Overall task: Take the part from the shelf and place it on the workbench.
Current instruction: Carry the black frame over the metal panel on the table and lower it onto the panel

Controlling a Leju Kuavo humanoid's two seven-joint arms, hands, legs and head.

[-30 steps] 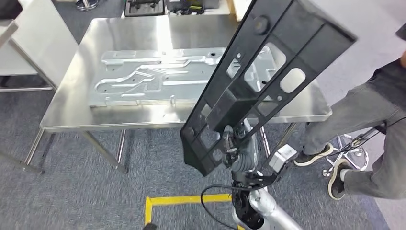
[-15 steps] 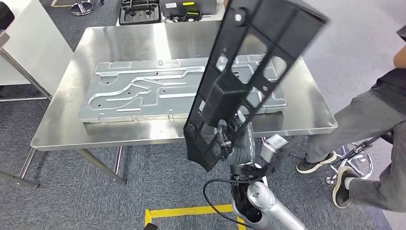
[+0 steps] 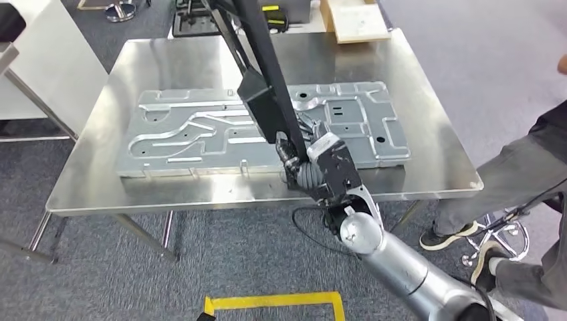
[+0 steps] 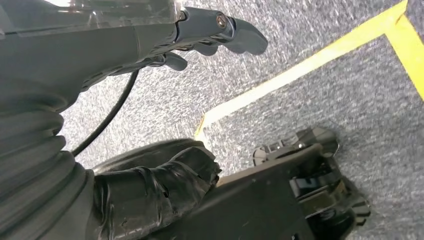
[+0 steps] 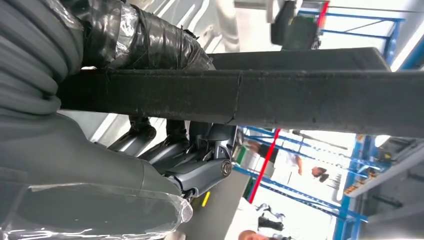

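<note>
Right now our right robot hand [image 3: 304,160] grips the lower end of the long black part [image 3: 264,87], which stands steeply over the desk [image 3: 428,174], its upper end running out past the top of the head view. In the right wrist view the fingers [image 5: 150,135] wrap one edge of the part [image 5: 240,97] with the taped thumb [image 5: 145,42] on the other side. Our left robot hand [image 4: 210,32] hangs above the carpet with nothing in it, its fingers loosely extended.

We judge the main risk to be leverage: so much of the part stands above a grip at one end that it could twist or slip in the fingers as we lower it. A grey stamped metal panel [image 3: 361,127] already covers the middle of the desk, directly below the part, so the part may land on it, scrape it, or rock on its raised ribs. Our hand sits just over the near edge, so a release here could leave the part overhanging and let it tip to the floor. A person [image 3: 515,180] is near the desk's right corner, where a toppling part might reach them
</note>
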